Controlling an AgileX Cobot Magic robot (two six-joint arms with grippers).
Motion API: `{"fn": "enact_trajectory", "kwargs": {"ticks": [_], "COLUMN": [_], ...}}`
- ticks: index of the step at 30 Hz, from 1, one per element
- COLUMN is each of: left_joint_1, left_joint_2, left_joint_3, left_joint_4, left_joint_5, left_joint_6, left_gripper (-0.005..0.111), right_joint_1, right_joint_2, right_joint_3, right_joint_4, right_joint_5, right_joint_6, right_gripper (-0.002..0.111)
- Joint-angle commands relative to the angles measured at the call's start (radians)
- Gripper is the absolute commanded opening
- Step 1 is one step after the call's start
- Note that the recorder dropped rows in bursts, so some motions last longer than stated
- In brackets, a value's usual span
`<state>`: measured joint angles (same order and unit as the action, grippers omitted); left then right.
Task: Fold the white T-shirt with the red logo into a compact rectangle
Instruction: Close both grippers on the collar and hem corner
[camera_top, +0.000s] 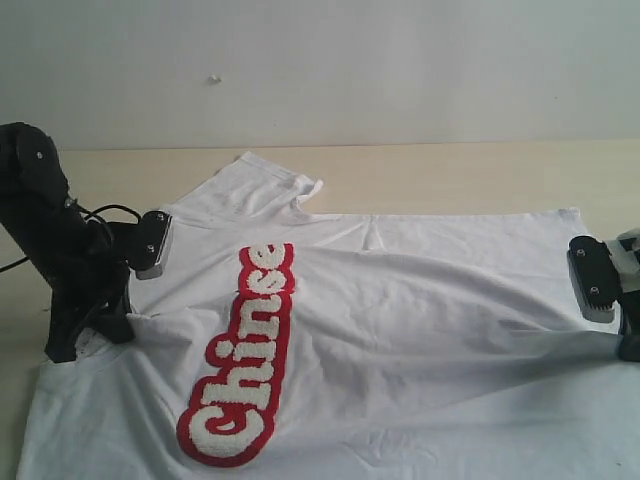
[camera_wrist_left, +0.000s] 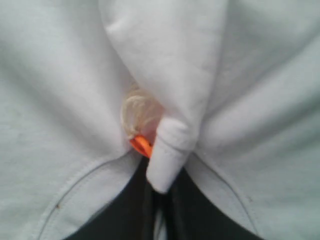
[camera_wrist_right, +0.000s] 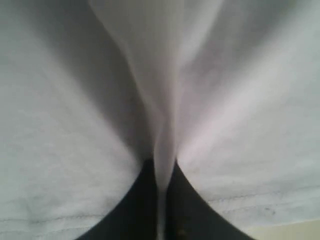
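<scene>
The T-shirt (camera_top: 400, 330) lay spread face up over the counter (camera_top: 450, 175), filling most of the lower and middle frame in the exterior view and running off its bottom edge. Its long axis ran left to right across the frame: the neck pointed to the left edge, the hem to the right edge, and one short sleeve (camera_top: 265, 185) stuck up toward the upper centre-left. The logo (camera_top: 245, 360) stood almost upright in the frame, its long axis leaning slightly, with the first letter at lower left and the last letter higher, near the centre. The left claw (camera_wrist_left: 161, 200) was pressed together on a rolled fold of smooth cloth at the neck, with the orange tag (camera_wrist_left: 141, 145) just beside the pinched fold. The right claw (camera_wrist_right: 160, 200) was likewise closed, pinching a narrow ridge of cloth at the stitched hem, at the right edge of the exterior frame. Between the two pinches the cloth showed shallow creases running mostly left to right.
</scene>
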<state>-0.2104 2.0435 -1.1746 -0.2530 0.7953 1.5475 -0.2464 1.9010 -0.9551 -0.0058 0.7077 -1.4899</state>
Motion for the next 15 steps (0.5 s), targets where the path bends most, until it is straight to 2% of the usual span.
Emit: {"fn": "enact_trajectory", "kwargs": {"ticks": [1, 9, 15], "left_joint_1": [0.0, 0.0, 0.002], "left_joint_2": [0.037, -0.125, -0.277], "left_joint_3": [0.02, 0.02, 0.02], "left_joint_4": [0.063, 0.146, 0.144], "left_joint_5": [0.019, 0.033, 0.039], "left_joint_6": [-0.01, -0.012, -0.012], "left_gripper": [0.0, 0.0, 0.0], "right_joint_1": [-0.006, -0.004, -0.004], "right_joint_2": [0.012, -0.108, -0.223], "right_joint_3": [0.003, -0.043, -0.073], "right_joint_4": [0.006, -0.001, -0.003], "right_joint_5": [-0.044, 0.044, 0.092], "right_joint_6": [0.003, 0.089, 0.089], "right_gripper": [0.0, 0.0, 0.0]}}
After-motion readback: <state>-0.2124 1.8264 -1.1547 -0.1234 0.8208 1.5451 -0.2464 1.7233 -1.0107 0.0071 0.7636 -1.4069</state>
